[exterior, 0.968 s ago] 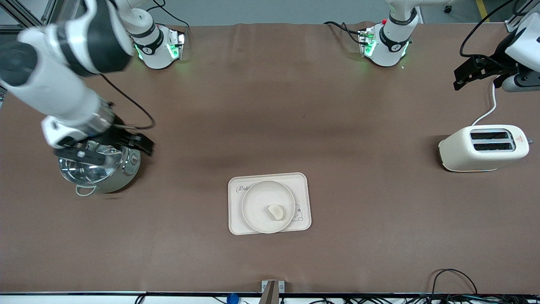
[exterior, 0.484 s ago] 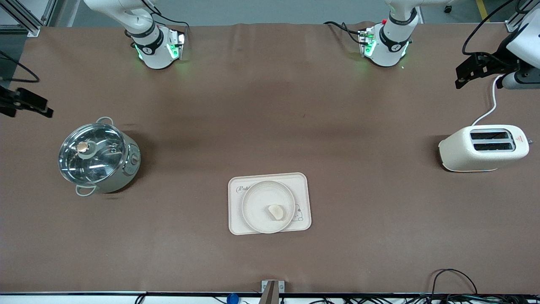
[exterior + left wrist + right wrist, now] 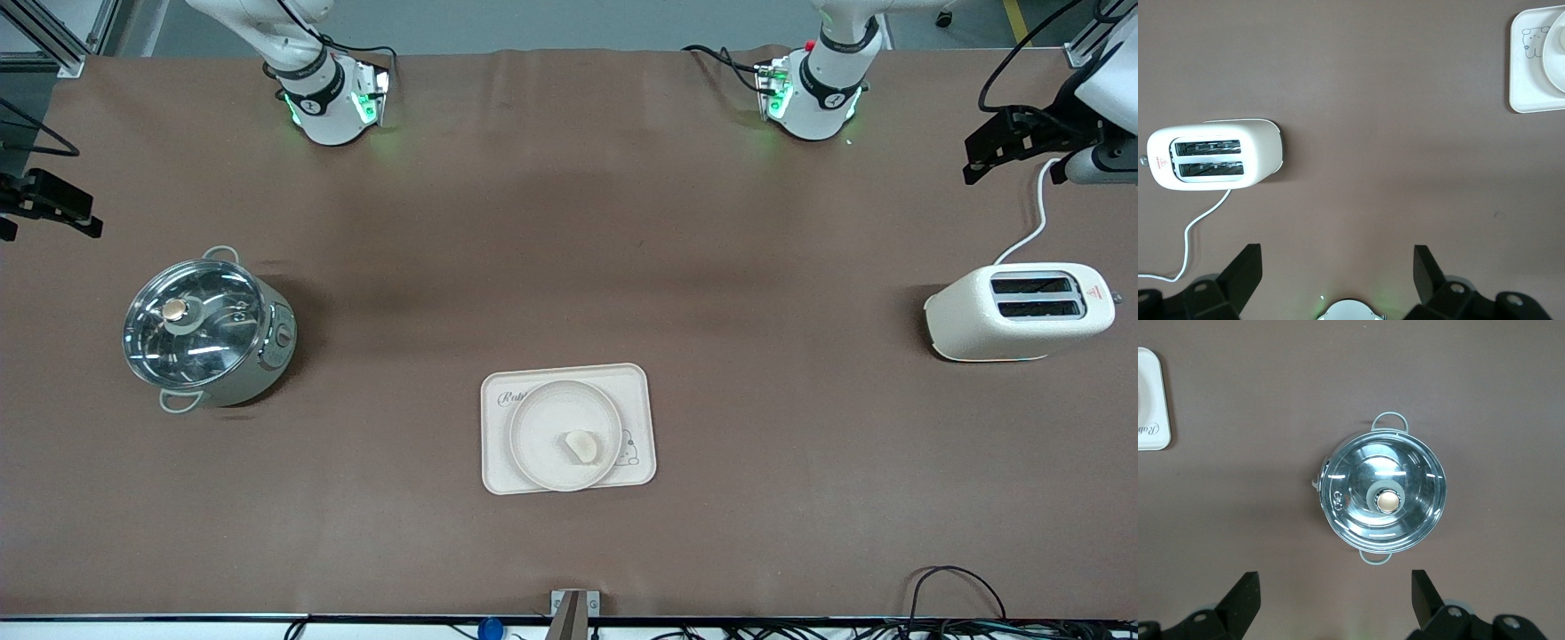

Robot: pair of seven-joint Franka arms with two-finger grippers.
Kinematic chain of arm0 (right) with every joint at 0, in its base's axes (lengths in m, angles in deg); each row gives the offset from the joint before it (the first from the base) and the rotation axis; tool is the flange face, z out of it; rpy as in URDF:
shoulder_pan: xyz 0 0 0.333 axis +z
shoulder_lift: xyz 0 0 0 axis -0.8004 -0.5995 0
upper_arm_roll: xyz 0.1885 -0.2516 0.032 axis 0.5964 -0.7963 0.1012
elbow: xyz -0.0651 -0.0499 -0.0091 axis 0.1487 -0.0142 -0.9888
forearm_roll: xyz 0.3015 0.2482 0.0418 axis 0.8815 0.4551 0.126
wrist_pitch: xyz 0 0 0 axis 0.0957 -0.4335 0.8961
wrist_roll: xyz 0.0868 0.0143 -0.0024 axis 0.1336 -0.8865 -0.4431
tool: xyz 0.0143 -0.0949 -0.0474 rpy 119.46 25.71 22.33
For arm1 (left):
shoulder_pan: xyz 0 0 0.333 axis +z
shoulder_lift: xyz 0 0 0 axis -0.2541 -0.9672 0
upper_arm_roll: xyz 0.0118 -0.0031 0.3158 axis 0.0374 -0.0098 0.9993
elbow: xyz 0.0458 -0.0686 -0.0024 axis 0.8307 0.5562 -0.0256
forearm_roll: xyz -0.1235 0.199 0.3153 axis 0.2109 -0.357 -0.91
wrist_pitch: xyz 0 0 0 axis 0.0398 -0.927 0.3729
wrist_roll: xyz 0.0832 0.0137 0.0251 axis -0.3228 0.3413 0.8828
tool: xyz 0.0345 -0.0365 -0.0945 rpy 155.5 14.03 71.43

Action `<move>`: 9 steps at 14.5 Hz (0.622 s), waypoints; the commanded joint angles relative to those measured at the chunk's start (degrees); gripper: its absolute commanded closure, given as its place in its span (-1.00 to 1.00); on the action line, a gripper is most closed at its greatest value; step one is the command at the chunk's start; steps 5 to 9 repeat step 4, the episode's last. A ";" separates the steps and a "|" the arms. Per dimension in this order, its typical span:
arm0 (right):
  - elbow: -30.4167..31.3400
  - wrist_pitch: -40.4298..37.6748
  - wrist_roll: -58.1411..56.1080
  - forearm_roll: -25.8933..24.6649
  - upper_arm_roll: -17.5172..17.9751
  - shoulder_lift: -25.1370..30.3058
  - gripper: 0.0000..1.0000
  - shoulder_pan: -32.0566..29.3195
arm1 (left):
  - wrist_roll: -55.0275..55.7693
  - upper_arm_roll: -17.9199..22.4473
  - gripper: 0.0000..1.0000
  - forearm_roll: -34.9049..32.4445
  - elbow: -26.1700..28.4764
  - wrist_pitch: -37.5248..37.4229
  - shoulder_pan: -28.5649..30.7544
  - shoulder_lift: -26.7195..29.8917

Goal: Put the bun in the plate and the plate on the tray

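The bun [image 3: 582,444] lies on the round plate [image 3: 544,427]. The plate sits on the cream tray [image 3: 637,389] with "Rabbit" script, in the middle of the table, nearer to the front camera. A tray corner and the plate's edge [image 3: 1558,50] show in the left wrist view [image 3: 1531,73], and a tray corner shows in the right wrist view [image 3: 1151,407]. My right gripper [image 3: 40,213] is open and empty, up in the air at the right arm's end. My left gripper [image 3: 1013,160] is open and empty, up in the air at the left arm's end. Both are far from the tray.
A steel pot with a glass lid [image 3: 206,332] stands toward the right arm's end; it also shows in the right wrist view [image 3: 1385,499]. A cream toaster [image 3: 1018,311] with a white cord stands toward the left arm's end, also in the left wrist view [image 3: 1215,155].
My right arm has swung away from over the pot to the right arm's end of the table, uncovering the pot. The left gripper has shifted only slightly. Bun, plate and tray have not moved.
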 commanded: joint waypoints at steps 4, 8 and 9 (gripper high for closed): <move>1.09 0.03 -0.81 -1.21 1.06 0.33 -1.00 -0.19 | -1.05 -0.29 -1.00 -0.21 -1.67 -1.38 0.00 -0.74; 1.09 0.03 -0.81 -1.21 1.06 0.33 -1.00 -0.19 | -1.05 -0.29 -1.00 -0.21 -1.67 -1.38 0.00 -0.74; 1.09 0.03 -0.81 -1.21 1.06 0.33 -1.00 -0.19 | -1.05 -0.29 -1.00 -0.21 -1.67 -1.38 0.00 -0.74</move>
